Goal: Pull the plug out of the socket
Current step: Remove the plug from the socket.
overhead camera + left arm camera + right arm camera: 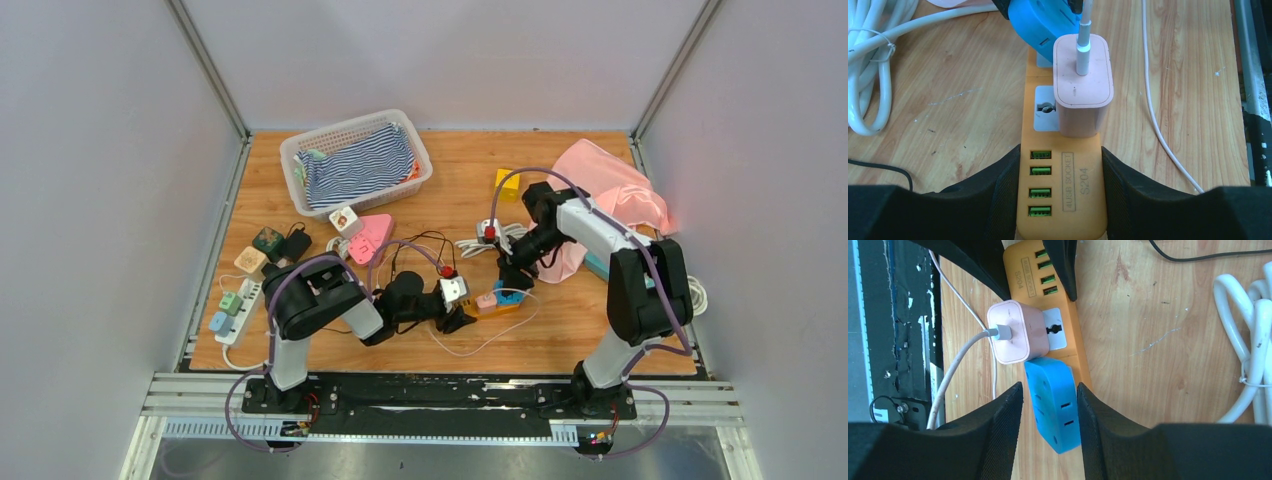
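Right grasp not yet set, pull not yet made. Left claw (1060,167) clenched on the USB end of orange socket strip (1063,200), likely pinning it to worktop (948,125). Just ahead of its tips: pink charger (1083,95), plugged in, untouched. Beyond that: blue plug (1055,410) seated at strip's far end, right claw (1048,392) partly closed, fingers straddling both flanks. Next, probably: straight pull away from strip, left holding firm, clear of charger.

Left wrist view's top edge crops the blue plug (1040,25).
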Controlling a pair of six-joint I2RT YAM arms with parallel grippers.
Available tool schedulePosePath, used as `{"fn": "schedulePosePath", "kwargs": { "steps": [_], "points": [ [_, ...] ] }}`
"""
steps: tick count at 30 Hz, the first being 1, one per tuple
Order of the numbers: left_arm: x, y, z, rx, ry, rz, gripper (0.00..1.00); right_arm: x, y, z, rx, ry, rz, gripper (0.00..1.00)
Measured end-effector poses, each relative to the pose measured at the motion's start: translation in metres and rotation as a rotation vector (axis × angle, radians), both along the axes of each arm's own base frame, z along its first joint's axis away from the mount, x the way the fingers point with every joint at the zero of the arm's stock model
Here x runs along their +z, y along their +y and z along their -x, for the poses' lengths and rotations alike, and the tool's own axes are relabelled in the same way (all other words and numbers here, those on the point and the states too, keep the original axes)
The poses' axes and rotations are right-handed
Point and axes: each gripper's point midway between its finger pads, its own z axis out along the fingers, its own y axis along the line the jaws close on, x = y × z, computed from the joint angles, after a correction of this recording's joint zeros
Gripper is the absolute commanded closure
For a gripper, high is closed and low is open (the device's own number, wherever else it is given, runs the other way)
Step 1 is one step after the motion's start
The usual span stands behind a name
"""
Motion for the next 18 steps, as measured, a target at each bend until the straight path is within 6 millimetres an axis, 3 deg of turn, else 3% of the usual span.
{"fn": "schedulePosePath", "kwargs": {
  "steps": [11, 18],
  "points": [
    [0.002, 0.001, -0.001, -0.012, 0.067, 0.041, 0.87, -0.006, -0.004, -0.001, 0.014, -0.083, 0.023, 0.55],
    [0.002, 0.000, 0.000, -0.014, 0.077, 0.044, 0.88, -0.009, -0.005, 0.000, 0.032, -0.113, 0.048, 0.65]
  ]
}}
